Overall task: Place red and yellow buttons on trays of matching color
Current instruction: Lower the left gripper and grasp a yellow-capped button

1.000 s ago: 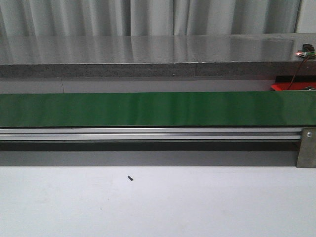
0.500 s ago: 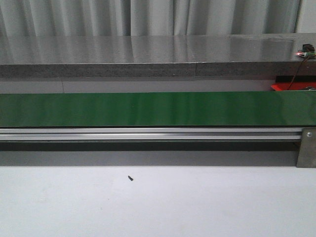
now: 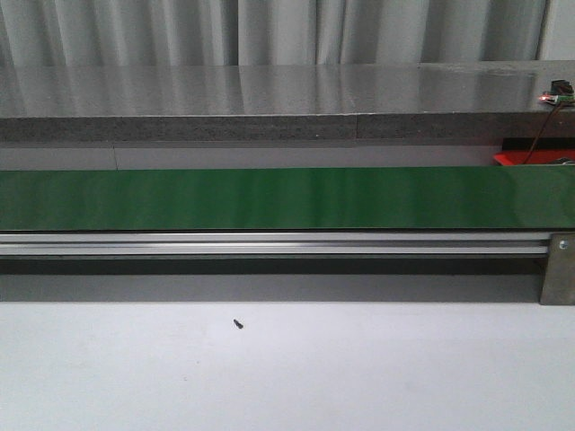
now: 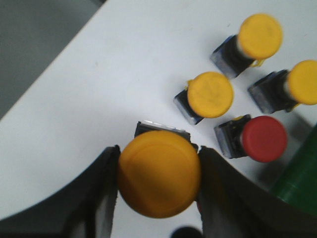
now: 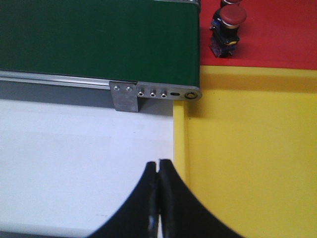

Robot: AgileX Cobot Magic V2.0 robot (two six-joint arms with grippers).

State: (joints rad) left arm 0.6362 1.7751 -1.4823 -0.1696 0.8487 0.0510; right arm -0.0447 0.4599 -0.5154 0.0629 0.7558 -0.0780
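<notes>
change since earlier: nothing moved in front view; green belt bare as before, small dark speck in same spot on white surface.
front view: no arms, no buttons visible; red tray edge just showing at far right behind belt.
left wrist view: left end effector clamped on a yellow button, fingers pressing both sides of its cap. Loose group below: three more yellow buttons and one red button on the surface.
right wrist view: right end effector pressed together, holding nothing, over the edge of the yellow tray. Two red buttons already stand on red tray.
risk: grip is on the rounded cap, could slip or tilt in transit; neighbours are well below, already cleared by the lift.
</notes>
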